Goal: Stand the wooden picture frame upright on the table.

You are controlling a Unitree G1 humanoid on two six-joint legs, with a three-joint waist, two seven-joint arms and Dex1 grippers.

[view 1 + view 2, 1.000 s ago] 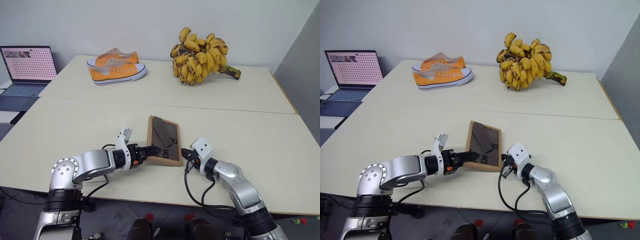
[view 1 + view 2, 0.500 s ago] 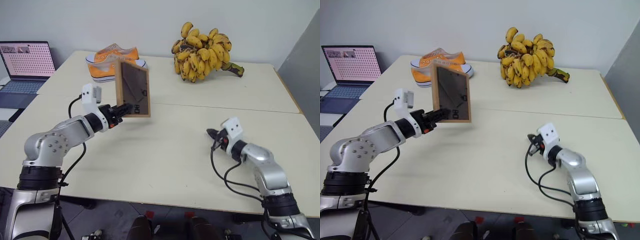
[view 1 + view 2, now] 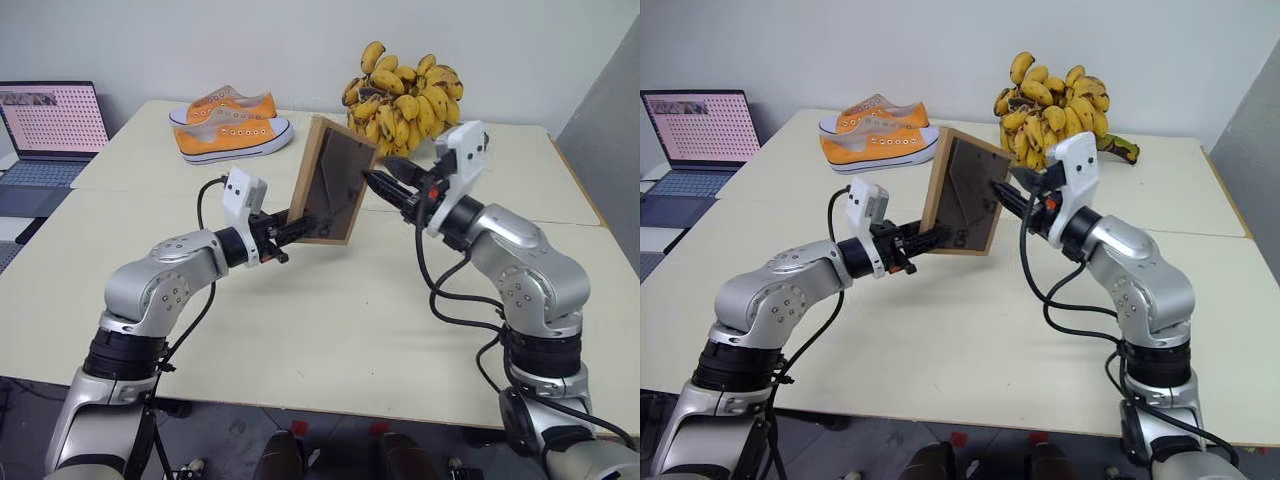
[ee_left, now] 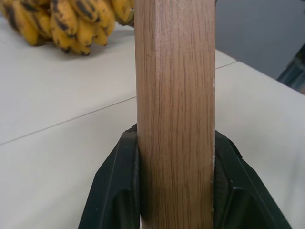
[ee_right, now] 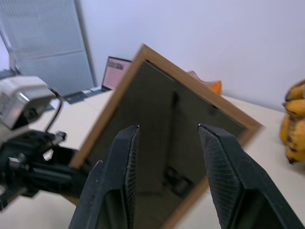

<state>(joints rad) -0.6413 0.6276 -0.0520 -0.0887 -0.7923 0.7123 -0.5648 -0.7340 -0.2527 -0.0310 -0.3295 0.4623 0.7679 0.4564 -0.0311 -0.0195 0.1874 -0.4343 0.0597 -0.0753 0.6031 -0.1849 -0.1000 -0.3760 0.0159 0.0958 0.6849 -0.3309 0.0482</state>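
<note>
Two black-fingered grippers meet at one small rectangular light-wood picture frame (image 3: 332,180), which hangs in the air above the pale cream two-section table (image 3: 330,310), tilted, its dark grey back turned toward the right arm. The left gripper (image 3: 290,228) pinches the frame's left wooden edge near its lower end; in the left wrist view its two fingers (image 4: 119,186) press against either side of the wood grain. The right gripper (image 3: 378,184) reaches in from the other side with its jaws spread, their tips at the grey back panel near the frame's upper right edge; whether they touch it cannot be told. In the right wrist view its fingers (image 5: 119,167) stand apart with the back panel between them. Beyond the frame, across the table's seam, a pair of orange canvas sneakers with white soles (image 3: 228,125) lies on the far section, and a big bunch of yellow, black-flecked bananas (image 3: 405,95) sits to their right. An open laptop (image 3: 50,125) stands off the table's far left.
</note>
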